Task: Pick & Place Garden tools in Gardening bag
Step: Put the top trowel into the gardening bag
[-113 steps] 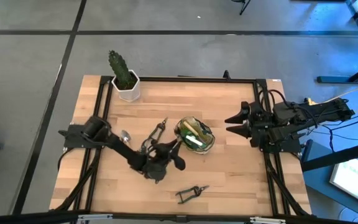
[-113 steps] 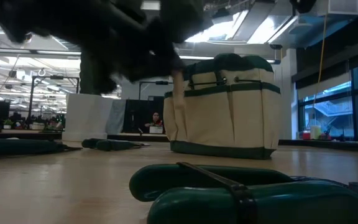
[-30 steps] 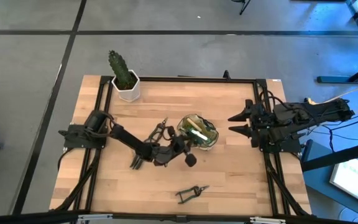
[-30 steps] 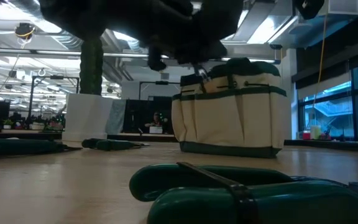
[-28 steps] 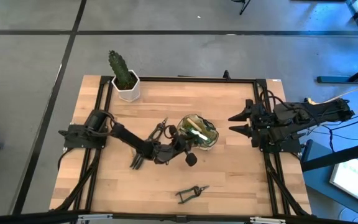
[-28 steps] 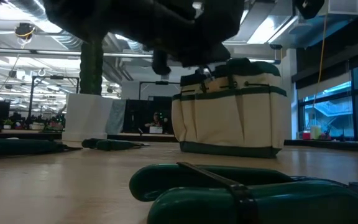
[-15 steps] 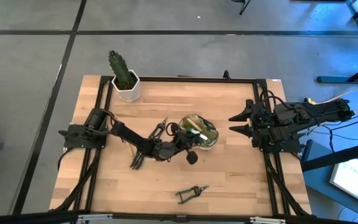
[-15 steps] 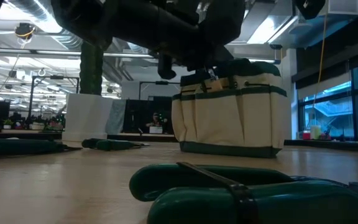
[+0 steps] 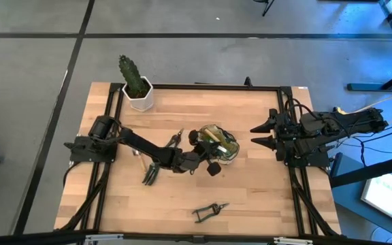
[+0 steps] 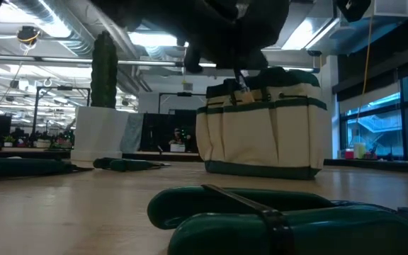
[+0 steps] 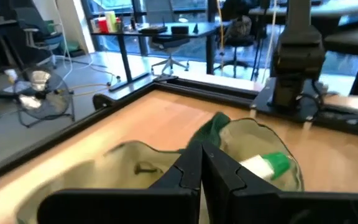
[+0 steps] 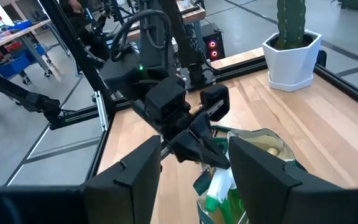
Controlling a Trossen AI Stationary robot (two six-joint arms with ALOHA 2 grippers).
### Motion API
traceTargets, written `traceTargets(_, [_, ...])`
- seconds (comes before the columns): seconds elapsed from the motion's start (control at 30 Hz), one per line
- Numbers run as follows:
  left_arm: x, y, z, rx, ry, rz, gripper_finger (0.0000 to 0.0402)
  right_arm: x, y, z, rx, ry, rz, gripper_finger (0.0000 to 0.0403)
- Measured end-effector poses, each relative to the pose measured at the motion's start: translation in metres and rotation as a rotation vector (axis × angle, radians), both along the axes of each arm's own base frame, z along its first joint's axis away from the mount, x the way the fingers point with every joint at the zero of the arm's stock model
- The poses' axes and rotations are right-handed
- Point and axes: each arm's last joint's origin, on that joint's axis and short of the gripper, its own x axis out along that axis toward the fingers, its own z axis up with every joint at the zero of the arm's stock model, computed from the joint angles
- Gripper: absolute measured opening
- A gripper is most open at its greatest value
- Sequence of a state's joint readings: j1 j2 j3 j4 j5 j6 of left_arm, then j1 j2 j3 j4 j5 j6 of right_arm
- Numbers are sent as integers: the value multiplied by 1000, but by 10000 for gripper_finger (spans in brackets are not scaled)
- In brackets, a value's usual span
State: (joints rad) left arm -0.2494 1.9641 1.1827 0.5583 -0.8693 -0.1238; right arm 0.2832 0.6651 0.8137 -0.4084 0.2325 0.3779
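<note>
The gardening bag [image 9: 216, 144] stands open near the table's middle, with the green spray bottle [image 11: 269, 165] lying inside it. My left gripper [image 9: 201, 139] is shut at the bag's left rim, its tips by a green strap [image 11: 213, 129]. A pair of green-handled shears and a thin tool [image 9: 175, 139] lie on the table to the left of the bag. The pruning shears [image 9: 209, 212] lie near the front edge. My right gripper [image 9: 252, 135] waits open at the table's right side, pointing at the bag. My left gripper reaches almost level from the table's left, over the bag's left rim. Its shut fingertips [image 11: 199, 167] end right at the green strap; whether they pinch or touch it, I cannot tell.
A cactus in a white hexagonal pot [image 9: 137, 87] stands at the far left corner. A black frame rail [image 9: 203, 87] runs round the tabletop. Bare wood lies in front of the bag and to the right of the shears.
My left gripper has gone up a little and toward the table's far edge, from beside the bag's near left side to over its left rim, and has rolled slightly. The bag has shifted a little to the right.
</note>
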Motion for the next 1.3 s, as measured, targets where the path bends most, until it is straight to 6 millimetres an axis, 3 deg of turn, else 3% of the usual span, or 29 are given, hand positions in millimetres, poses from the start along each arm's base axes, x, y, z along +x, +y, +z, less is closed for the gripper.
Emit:
traceTargets(0.17, [8,10,11,0,4,-37,1,0,0,0,-6,-1,1,193])
traceTargets(0.43, [7,17,0,-61,41,-17,1,0,0,0,-20,-1,1,193])
traceTargets(0.93, [6,8,9,62,3,44,3,0,0,-1,-20,5,2,193])
traceTargets(1.1, [7,7,9,35,-12,10,34,0,0,-1,-9,6,-1,193])
traceTargets(1.3, [7,9,6,-15,-19,17,112,0,0,-1,-6,7,0,193])
